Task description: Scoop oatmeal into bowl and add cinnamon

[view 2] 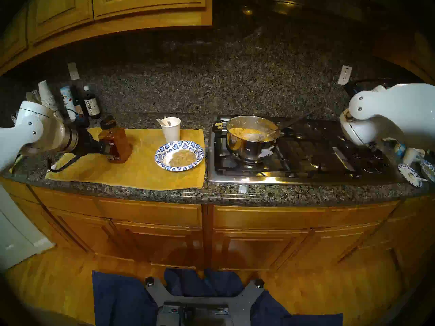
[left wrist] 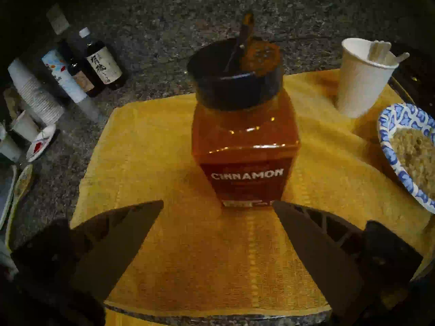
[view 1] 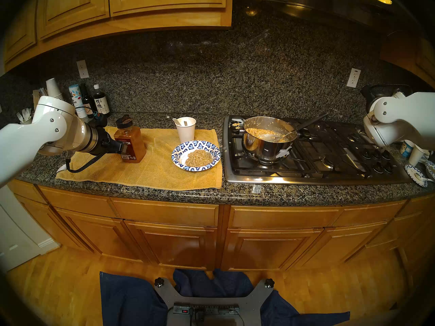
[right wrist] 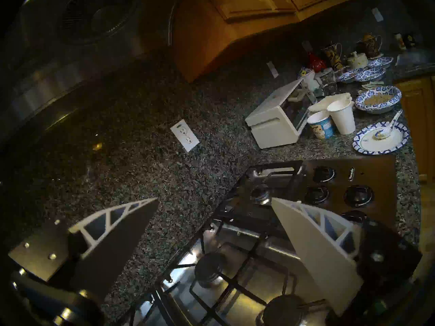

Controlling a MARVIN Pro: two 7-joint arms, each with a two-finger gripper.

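Towel (view 1: 150,168), yellow, lies along the worktop's (view 1: 235,196) front edge, left of the cooktop (view 1: 306,175), and carries the task's things. Nearest the front, toward the towel's right edge, sits the bowl (view 1: 179,153), its blue-and-white rim around a heap of oatmeal (view 1: 198,158). At the towel's left part stands the cinnamon (view 1: 131,142), upright, black cap on, red label facing the left gripper (left wrist: 217,204). That gripper's jaws are spread wide with nothing between them; in the left wrist view the two dark fingers (left wrist: 131,226) flank the jar's base and stop just short of it, not touching. In the head view one fingertip overlaps the jar's label side, so contact cannot be judged there. Behind the bowl, at the towel's back edge, stands a white paper cup (view 1: 186,130) with utensils in it.

On the cooktop's left burner rests a steel pot (view 1: 268,139) with more oatmeal and a spoon (view 1: 273,136) inside, its black handle pointing back and right. At the worktop's back left corner stand dark bottles (view 1: 101,102) and stacked cups (view 1: 53,88).

Right gripper (right wrist: 214,199) hangs above the cooktop's far right side, jaws spread and empty, well apart from the pot.
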